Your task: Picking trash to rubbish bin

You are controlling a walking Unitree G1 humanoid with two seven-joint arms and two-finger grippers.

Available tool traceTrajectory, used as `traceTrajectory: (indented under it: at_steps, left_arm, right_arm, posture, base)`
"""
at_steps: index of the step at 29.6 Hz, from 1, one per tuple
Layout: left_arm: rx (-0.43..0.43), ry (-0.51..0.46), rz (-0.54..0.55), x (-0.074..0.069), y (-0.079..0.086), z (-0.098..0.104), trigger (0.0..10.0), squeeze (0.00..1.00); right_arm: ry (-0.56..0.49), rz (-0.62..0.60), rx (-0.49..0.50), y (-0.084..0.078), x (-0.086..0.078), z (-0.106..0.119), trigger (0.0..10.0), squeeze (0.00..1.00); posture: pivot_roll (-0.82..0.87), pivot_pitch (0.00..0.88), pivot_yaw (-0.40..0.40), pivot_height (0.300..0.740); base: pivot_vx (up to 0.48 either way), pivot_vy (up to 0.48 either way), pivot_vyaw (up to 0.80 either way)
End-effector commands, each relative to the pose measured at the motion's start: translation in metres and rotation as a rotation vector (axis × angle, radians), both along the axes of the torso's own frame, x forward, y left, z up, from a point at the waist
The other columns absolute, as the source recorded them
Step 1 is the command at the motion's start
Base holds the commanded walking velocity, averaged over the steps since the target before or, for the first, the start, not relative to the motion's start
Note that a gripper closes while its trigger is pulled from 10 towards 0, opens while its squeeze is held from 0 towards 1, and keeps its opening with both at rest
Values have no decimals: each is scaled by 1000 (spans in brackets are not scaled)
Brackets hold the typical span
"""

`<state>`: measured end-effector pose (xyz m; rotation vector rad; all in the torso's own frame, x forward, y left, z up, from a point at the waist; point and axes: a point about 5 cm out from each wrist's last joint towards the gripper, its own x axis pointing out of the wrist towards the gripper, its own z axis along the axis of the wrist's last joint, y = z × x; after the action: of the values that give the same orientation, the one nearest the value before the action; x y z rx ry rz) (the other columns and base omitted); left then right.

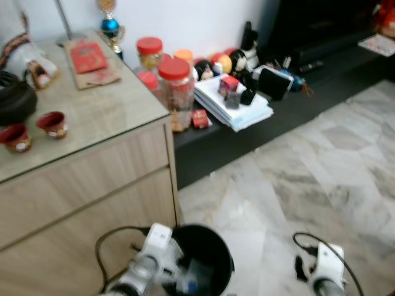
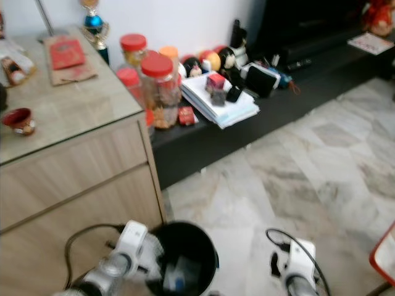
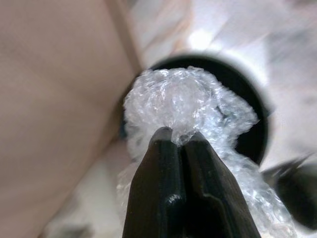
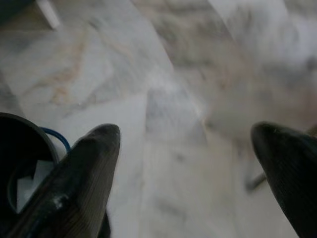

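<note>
A black round rubbish bin (image 1: 216, 246) stands on the marble floor beside a wooden cabinet. My left gripper (image 3: 179, 141) is shut on a crumpled wad of clear bubble wrap (image 3: 178, 101), held right over the bin's mouth (image 3: 247, 94). From the head camera the left arm (image 1: 151, 256) reaches in at the bin's near rim, and pale trash lies inside the bin (image 1: 191, 274). My right gripper (image 4: 185, 141) hangs open over bare floor, with the bin's edge (image 4: 20, 129) off to one side. The right wrist (image 1: 324, 265) sits low at the right.
The wooden cabinet (image 1: 92, 179) with a glass top carries red cups (image 1: 52, 123) and a dark pot. A low black shelf (image 1: 290, 92) holds red-lidded jars (image 1: 174, 92), stacked papers (image 1: 231, 105) and small items. Open marble floor (image 1: 321, 179) lies to the right.
</note>
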<state>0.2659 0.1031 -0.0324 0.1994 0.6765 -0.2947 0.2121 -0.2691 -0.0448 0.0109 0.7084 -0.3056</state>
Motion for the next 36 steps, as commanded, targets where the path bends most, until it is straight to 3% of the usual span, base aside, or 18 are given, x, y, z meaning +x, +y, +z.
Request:
traceTrajectory:
  at_steps: [1, 5, 7, 9, 13, 18, 28, 29, 36]
  left_arm:
    - [-3, 15, 0, -3, 5, -3, 10000, 0]
    - [-55, -37, -40, 12, -7, 12, 10000, 0]
    - [-64, -43, -44, 14, -9, 13, 10000, 0]
    - [-48, -63, -63, 18, -11, 18, 10000, 0]
    - [-47, -105, -34, 25, -9, 24, 10000, 0]
    - [-28, -149, -23, 33, -8, 32, 10000, 0]
    - [-20, -216, -9, 43, -9, 43, 10000, 0]
    - [-35, -217, -11, 43, -10, 43, 10000, 1000]
    - [-38, -224, -38, 41, -18, 43, 10000, 1000]
  right_arm:
    - [11, 53, -1, 4, 4, 1, 10000, 0]
    - [-73, 130, 17, 5, 31, 20, 10000, 0]
    - [-84, 147, 29, 7, 35, 23, 10000, 0]
    - [-144, 281, 105, 24, 54, 35, 10000, 0]
    - [-182, 474, 169, 48, 68, 44, 10000, 0]
    - [-204, 528, 211, 59, 74, 49, 10000, 0]
    - [-203, 599, 234, 64, 74, 52, 10000, 0]
    - [-202, 602, 233, 64, 74, 53, 10000, 0]
    - [-187, 594, 223, 60, 73, 53, 10000, 0]
  posture:
    - [-163, 107, -70, 740]
    - [-168, 112, -73, 740]
    - [-171, 114, -73, 740]
    - [-181, 115, -73, 740]
    - [-198, 117, -74, 740]
    - [-202, 120, -80, 740]
    - [-213, 122, -99, 740]
    - [-214, 121, -99, 740]
    - [-222, 124, -106, 740]
  base:
    - [0, 0, 0]
    - [0, 0, 0]
    - [0, 0, 0]
    - [0, 0, 0]
    - [0, 0, 0]
    - [0, 0, 0]
    - [0, 0, 0]
    - [0, 0, 0]
    - [0, 0, 0]
